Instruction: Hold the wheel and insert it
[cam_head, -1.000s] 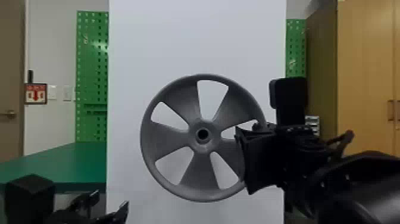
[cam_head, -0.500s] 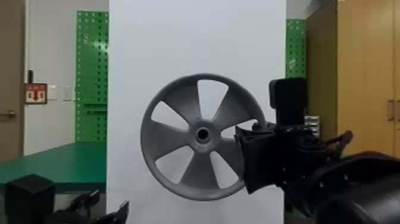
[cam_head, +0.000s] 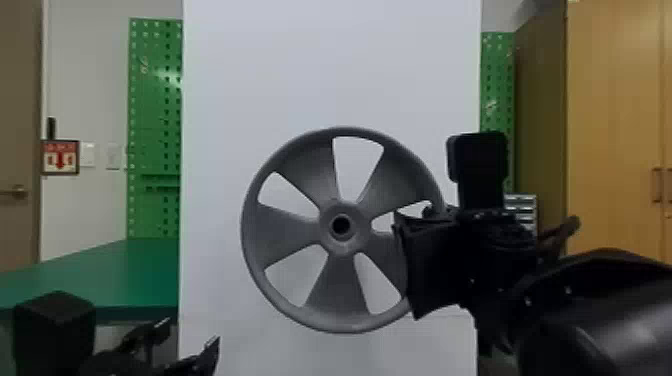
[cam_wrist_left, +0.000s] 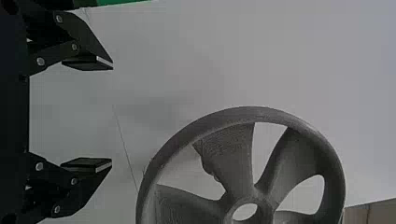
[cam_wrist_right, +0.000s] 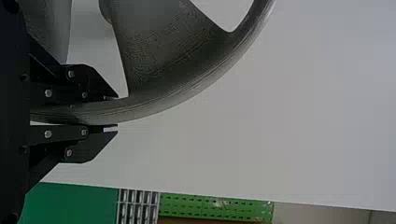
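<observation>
Left gripper (cam_head: 189, 334), risk: if I bring it in to help, a spread finger could knock the wheel (cam_head: 345, 209) and turn it, because the two stand apart and my approach must be well aimed.
Hub (cam_head: 341, 245), risk: its round opening could miss the place of insertion, or enter at an angle and jam, if I push before the alignment is good.
Rim (cam_wrist_right: 159, 105), risk: it could slip or rotate between my fingers, since I support the wheel from one side only and the hub is away from my grip. A push at the centre would, I think, make this twist stronger.
Right gripper (cam_wrist_right: 116, 112), risk: if I let go too early, the wheel may drop, because I see only this one hold on it.
Left gripper, state: my fingers are widely apart, with nothing between them; it is low at the left in the head view.
Wheel, place: it is upright in the air, in front of the white board (cam_head: 330, 65), with its face toward my head camera.
Right gripper, state: my fingers are closed to about the thickness of the rim and pinch it, one finger at the inner side, the other at the outer side.
</observation>
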